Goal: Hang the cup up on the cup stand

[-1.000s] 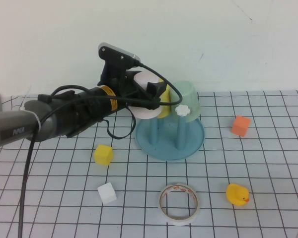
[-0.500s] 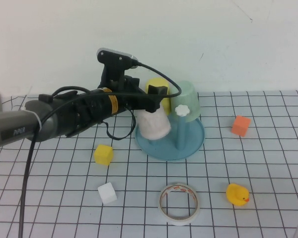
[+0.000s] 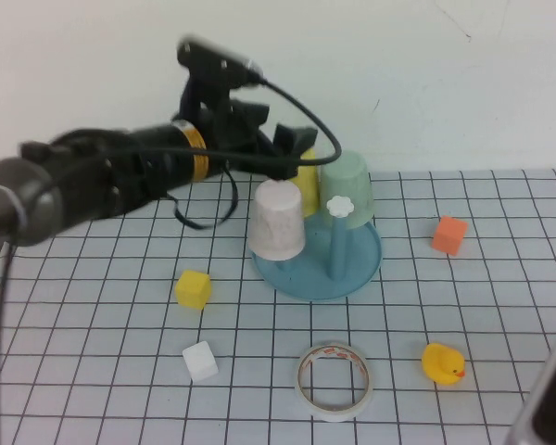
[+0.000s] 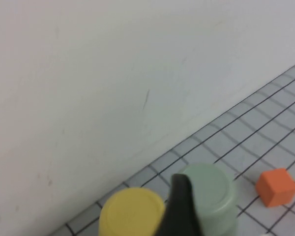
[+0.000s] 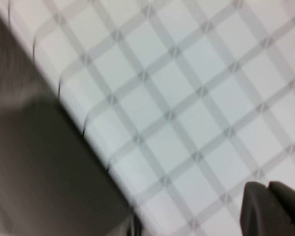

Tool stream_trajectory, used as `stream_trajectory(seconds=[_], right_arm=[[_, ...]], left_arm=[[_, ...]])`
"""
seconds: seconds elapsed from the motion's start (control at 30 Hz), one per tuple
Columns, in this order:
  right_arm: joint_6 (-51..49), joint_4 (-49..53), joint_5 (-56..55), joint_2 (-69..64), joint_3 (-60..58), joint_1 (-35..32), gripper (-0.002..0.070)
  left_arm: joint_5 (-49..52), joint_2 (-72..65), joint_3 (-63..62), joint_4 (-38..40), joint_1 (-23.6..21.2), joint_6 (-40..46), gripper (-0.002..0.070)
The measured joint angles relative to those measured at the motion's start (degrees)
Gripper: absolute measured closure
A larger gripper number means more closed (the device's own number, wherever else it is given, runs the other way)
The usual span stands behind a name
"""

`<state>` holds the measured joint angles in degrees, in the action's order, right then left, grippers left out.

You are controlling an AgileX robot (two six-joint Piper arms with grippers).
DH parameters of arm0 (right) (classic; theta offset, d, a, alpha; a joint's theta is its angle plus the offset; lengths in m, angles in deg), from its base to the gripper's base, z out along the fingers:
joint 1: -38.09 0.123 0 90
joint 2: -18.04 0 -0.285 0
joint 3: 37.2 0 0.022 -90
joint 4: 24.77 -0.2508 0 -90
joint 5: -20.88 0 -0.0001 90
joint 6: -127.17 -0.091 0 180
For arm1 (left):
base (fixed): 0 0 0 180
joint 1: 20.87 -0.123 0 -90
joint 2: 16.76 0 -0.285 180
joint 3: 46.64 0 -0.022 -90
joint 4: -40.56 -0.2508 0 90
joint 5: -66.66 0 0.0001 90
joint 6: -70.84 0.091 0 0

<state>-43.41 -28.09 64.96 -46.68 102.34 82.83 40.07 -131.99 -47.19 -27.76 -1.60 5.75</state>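
Note:
The pale pink cup (image 3: 278,221) hangs upside down over the front-left peg of the blue cup stand (image 3: 361,269), tilted slightly left. A mint-green cup (image 3: 347,190) and a yellow cup (image 3: 306,185) sit inverted on the rear pegs, and one peg with a white flower knob (image 3: 339,206) is bare. My left gripper (image 3: 276,139) hovers open above the pink cup, apart from it and holding nothing. In the left wrist view one dark finger (image 4: 179,211) shows over the green cup (image 4: 209,196) and the yellow cup (image 4: 132,214). My right gripper (image 5: 273,206) is shut over bare grid cloth.
A yellow cube (image 3: 193,288), a white cube (image 3: 200,361), a white tape ring (image 3: 334,380) and a rubber duck (image 3: 442,362) lie in front of the stand. An orange cube (image 3: 449,235) sits to its right. The white wall is close behind.
The pink cup left my left gripper and settled lower onto the front-left peg. The left gripper then rose up and away from it.

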Motion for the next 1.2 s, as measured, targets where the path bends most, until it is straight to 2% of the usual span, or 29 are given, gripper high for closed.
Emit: stream_trajectory(seconds=[0.1,0.2,0.27,0.37,0.6,0.8,1.03,1.2], right_arm=[[0.00,-1.62,-7.30,0.00,0.00,0.00,0.0664],[-0.10,-3.70,-15.47,0.00,0.00,0.00,0.0664],[0.01,-4.27,-20.44,0.00,0.00,0.00,0.0664],[1.13,-4.55,-25.24,0.00,0.00,0.00,0.0664],[3.79,-2.82,-36.30,0.00,-0.05,0.00,0.0664],[4.77,-2.52,-45.13,0.00,-0.13,0.00,0.0664],[12.81,-2.47,-47.04,0.00,-0.13,0.00,0.0664],[14.70,-2.47,-47.04,-0.23,-0.13,0.00,0.0664]], left_arm=[[-0.21,5.06,0.00,-10.01,0.00,-7.79,0.0263],[-1.14,10.42,0.00,-23.42,0.00,-16.75,0.0451],[-2.36,14.47,0.00,-28.93,-0.10,-19.85,0.0577],[-3.16,20.45,0.79,-31.65,-0.55,-21.63,0.0645],[3.31,38.29,8.11,-32.33,-1.36,-23.39,0.0674],[9.13,53.71,19.09,-32.33,-1.36,-17.19,0.0675],[14.39,69.61,33.79,-32.21,-1.36,-12.24,0.0675],[15.70,79.90,41.82,-32.13,-1.36,-9.74,0.0675]])
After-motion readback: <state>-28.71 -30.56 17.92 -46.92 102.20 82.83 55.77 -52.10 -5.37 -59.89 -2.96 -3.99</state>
